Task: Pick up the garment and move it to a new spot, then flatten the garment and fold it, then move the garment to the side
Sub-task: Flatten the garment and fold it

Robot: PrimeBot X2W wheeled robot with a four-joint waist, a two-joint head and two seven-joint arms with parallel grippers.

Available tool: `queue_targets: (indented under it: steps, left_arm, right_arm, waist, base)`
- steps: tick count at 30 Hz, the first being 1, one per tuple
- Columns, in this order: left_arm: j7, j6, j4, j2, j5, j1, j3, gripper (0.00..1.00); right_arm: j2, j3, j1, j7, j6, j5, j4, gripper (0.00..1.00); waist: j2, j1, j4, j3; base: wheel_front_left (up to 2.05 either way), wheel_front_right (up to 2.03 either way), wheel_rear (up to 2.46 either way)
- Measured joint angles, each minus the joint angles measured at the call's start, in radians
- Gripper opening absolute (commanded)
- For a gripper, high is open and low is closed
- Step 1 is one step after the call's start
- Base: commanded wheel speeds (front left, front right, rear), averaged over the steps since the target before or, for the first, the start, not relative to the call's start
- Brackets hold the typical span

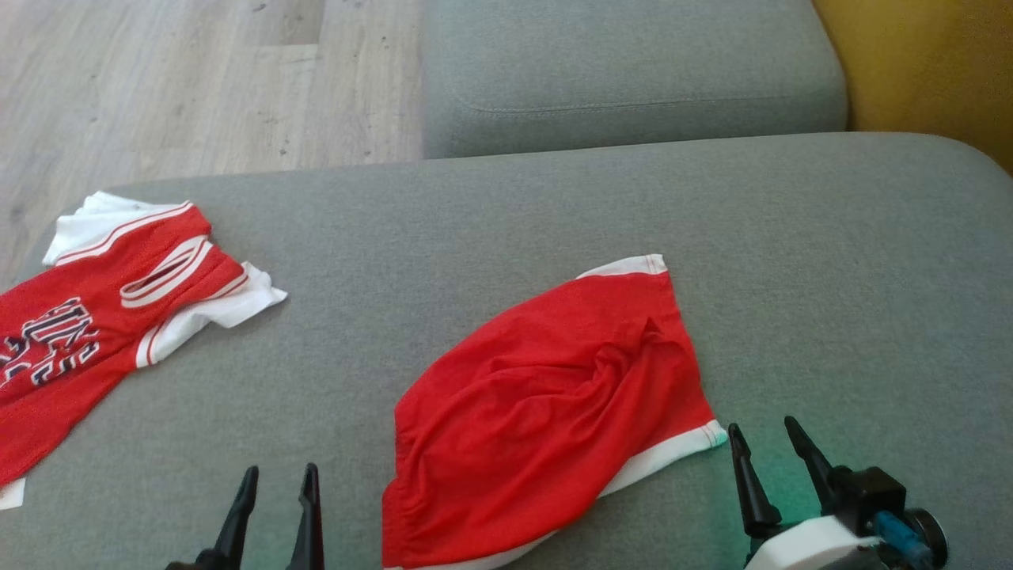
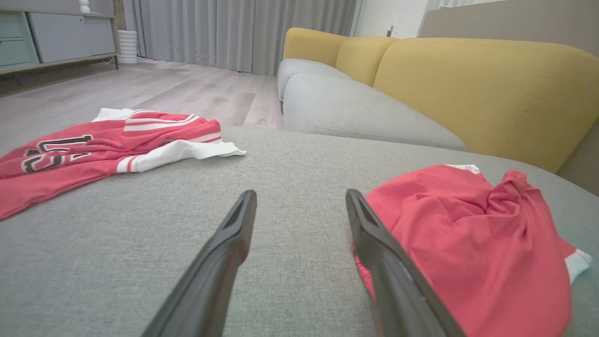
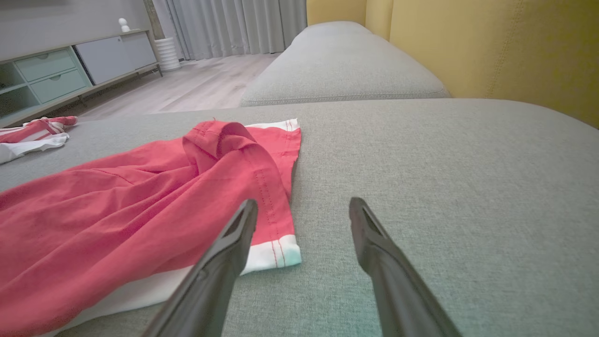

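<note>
Shorts (image 1: pixel 546 412) lie rumpled at the front edge of the cushion (image 1: pixel 554 206), left gripper (image 1: pixel 281 475) and right gripper (image 1: pixel 762 427) empty, fingers apart; pinching one layer could bunch them.

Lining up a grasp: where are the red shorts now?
Head view, low centre: the red shorts lie on the grey sofa seat between the left gripper and right gripper, the jersey to their left.

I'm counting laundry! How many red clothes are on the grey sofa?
2: red cloth shorts with white trim in the middle; red lettered jersey at far left, partly out of frame.
</note>
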Motion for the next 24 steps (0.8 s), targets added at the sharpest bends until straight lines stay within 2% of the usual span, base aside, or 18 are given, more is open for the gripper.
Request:
queue_targets:
  steps: [8, 11, 13, 20, 24]
  left_arm:
    - [0.000, -0.008, 0.042, -0.004, 0.009, -0.009, -0.006, 1.00]
    - [0.018, -0.009, 0.050, 0.005, -0.055, -0.005, -0.036, 1.00]
    - [0.080, -0.014, 0.013, 0.026, -0.116, 0.005, -0.068, 1.00]
    - [0.394, -0.016, -0.201, 0.197, -0.271, 0.107, -0.162, 1.00]
    - [0.495, -0.016, -0.300, 0.214, -0.381, 0.143, -0.213, 1.00]
  right_arm:
    - [0.001, 0.003, -0.002, 0.000, 0.000, 0.001, 0.003, 1.00]
    - [0.001, 0.006, -0.007, 0.000, 0.000, 0.003, 0.008, 1.00]
    - [-0.001, 0.009, -0.022, 0.029, 0.000, -0.001, 0.021, 1.00]
    - [-0.044, 0.091, -0.104, 0.202, 0.000, 0.011, 0.084, 1.00]
    - [-0.060, 0.115, -0.107, 0.252, 0.000, 0.020, 0.119, 1.00]
  waist:
    - [0.0000, 0.0001, -0.018, 0.004]
    - [0.0000, 0.0000, -0.024, 0.002]
    - [0.0000, 0.0000, -0.025, 0.002]
    - [0.0000, 0.0000, -0.003, 0.004]
    - [0.0000, 0.0000, 0.018, 0.009]
  base:
    - [0.00, 0.00, 0.00]
    - [0.00, 0.00, 0.00]
    - [0.00, 0.00, 0.00]
    - [0.00, 0.00, 0.00]
    - [0.00, 0.00, 0.00]
